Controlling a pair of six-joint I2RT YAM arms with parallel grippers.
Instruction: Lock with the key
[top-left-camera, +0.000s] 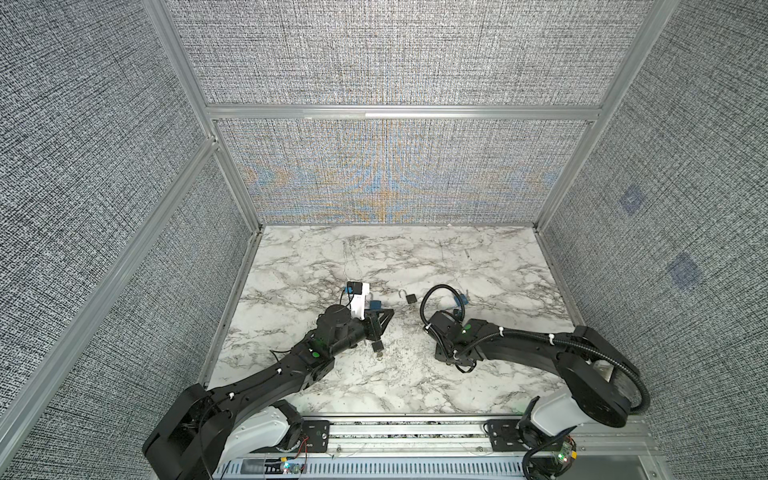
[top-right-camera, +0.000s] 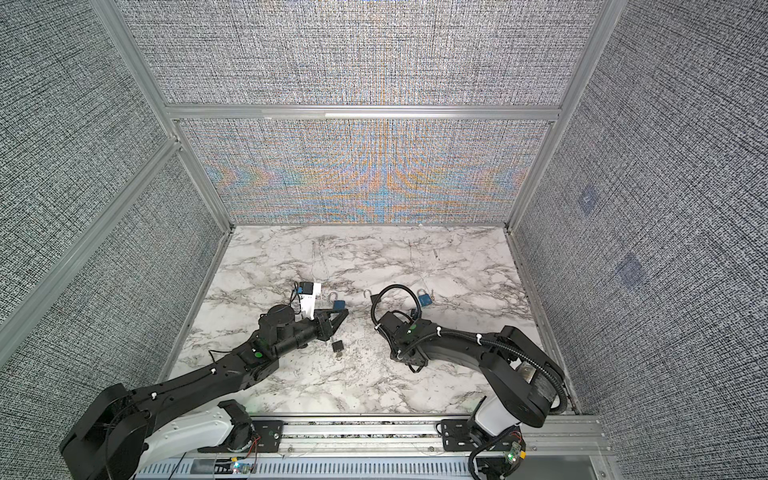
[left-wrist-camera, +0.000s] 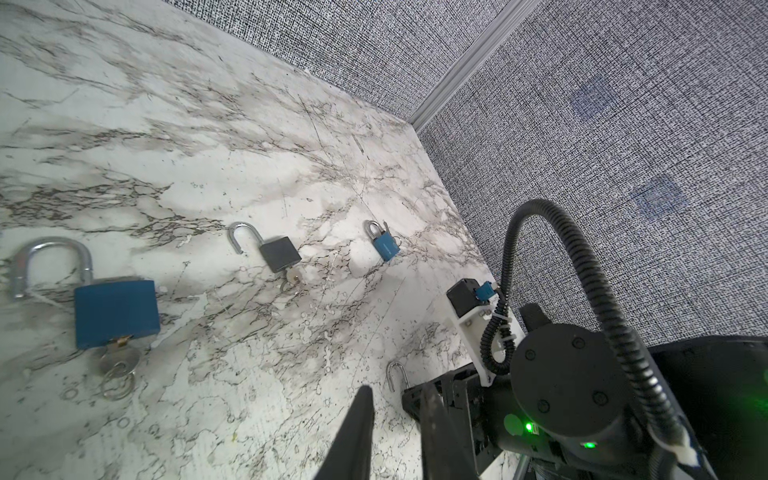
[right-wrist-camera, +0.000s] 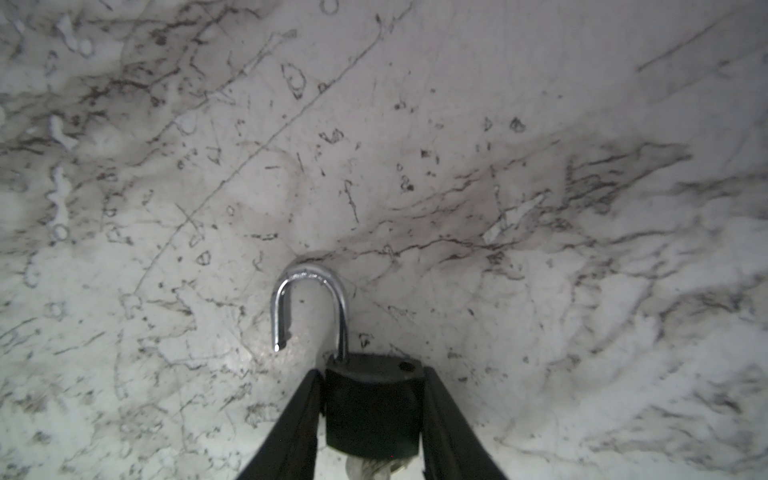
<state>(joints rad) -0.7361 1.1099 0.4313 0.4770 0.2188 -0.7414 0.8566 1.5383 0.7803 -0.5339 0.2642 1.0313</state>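
Nearest the base, the right claw (right-wrist-camera: 372, 374) pinched the held lock (right-wrist-camera: 374, 411) by its flanks, low over the table (right-wrist-camera: 540, 124); whether the lock touched the marble could not be told. Its shackle (right-wrist-camera: 309, 291) stood open, the free end turned away from its hole, and the key (right-wrist-camera: 365, 467) showed only as a grey blur under the body. Pressed down as it stood, the shackle would likely have met bare metal and jammed. The grip sat on smooth sides, so a push or a twist of the key could have spun the lock or slid it out.

A loose lock (top-left-camera: 377, 345) lay just beside the left arm's wrist and could have been knocked. A little farther, the left claw (left-wrist-camera: 394, 390) hung with a narrow gap between its fingers and nothing seen in it. That gap looked tight for a key head, and the two arms stood close enough to clash.

Farther out lay a blue lock (left-wrist-camera: 116, 311), a black lock (left-wrist-camera: 280, 253) and a far lock (left-wrist-camera: 385, 246), each a chance to reach for the wrong one.
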